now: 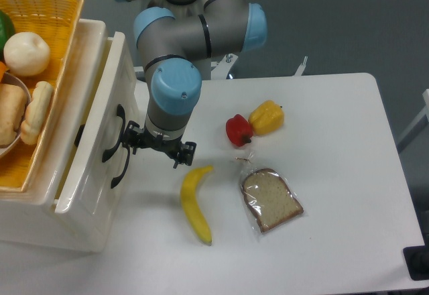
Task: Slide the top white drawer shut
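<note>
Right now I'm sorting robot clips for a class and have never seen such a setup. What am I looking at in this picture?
A fixed camera looks down at a white table. The grey and blue jointed thing is a robot arm, ending in a small black two-finger gripper. The gripper sits against the front of the top white drawer, next to its curved black handle; the drawer is almost closed, with only a narrow gap left. The fingers are wide open, and nothing is visibly held. On the table lie a banana, a red pepper, a yellow pepper and a bagged slice of bread. A wicker basket of food sits on the cabinet.
</note>
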You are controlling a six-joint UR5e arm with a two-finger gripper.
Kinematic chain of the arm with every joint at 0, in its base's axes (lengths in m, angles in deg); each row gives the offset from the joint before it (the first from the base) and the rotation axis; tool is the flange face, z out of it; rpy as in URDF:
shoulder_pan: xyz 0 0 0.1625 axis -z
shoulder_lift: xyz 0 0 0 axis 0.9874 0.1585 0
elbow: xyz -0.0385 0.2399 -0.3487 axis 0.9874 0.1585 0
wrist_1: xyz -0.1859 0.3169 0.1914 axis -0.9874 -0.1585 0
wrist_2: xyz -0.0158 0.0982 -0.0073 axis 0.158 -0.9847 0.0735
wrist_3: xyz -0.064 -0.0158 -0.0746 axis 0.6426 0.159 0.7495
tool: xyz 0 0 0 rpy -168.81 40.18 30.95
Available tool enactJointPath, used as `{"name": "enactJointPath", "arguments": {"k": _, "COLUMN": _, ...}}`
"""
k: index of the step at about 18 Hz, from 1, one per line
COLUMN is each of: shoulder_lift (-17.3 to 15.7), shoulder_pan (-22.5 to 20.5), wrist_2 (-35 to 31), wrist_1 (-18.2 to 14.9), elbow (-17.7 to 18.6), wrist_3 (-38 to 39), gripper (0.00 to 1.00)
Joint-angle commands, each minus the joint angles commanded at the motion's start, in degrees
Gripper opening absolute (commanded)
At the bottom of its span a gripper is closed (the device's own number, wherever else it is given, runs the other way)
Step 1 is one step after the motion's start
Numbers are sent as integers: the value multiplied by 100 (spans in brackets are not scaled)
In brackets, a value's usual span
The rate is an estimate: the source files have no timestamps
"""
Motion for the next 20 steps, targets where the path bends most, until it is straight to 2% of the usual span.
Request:
{"name": "enactJointPath", "arguments": {"k": 7, "shoulder_lift": 0, "shoulder_pan": -43, "wrist_2": -26, "wrist_1": 9, "elbow": -26, "wrist_3": -44, "gripper": 100}}
{"name": "enactJointPath", "arguments": {"k": 11, "shoulder_lift": -9, "shoulder_pan": -377, "wrist_2": -201, "wrist_1": 44, "elbow": -140, "wrist_3": -53, "gripper": 100}}
{"name": "enactJointPath", "arguments": {"k": 15, "shoulder_lift": -9, "shoulder_pan": -799, "wrist_2": -343, "wrist_1": 35, "elbow": -474, "wrist_3": -96, "gripper": 100}}
{"name": "enactJointPath", "arguments": {"k": 17, "shoulder_lift": 0, "shoulder_pan": -913, "wrist_2": -640, "wrist_1": 35, "elbow": -553, "wrist_3": -481, "gripper": 100}}
{"name": "enactJointPath", "arguments": {"k": 20, "shoulder_lift": -9, "shoulder_pan": -1080, "wrist_2": -1054, "wrist_1": 26, "elbow": -545, "wrist_3": -1543, "gripper": 100}}
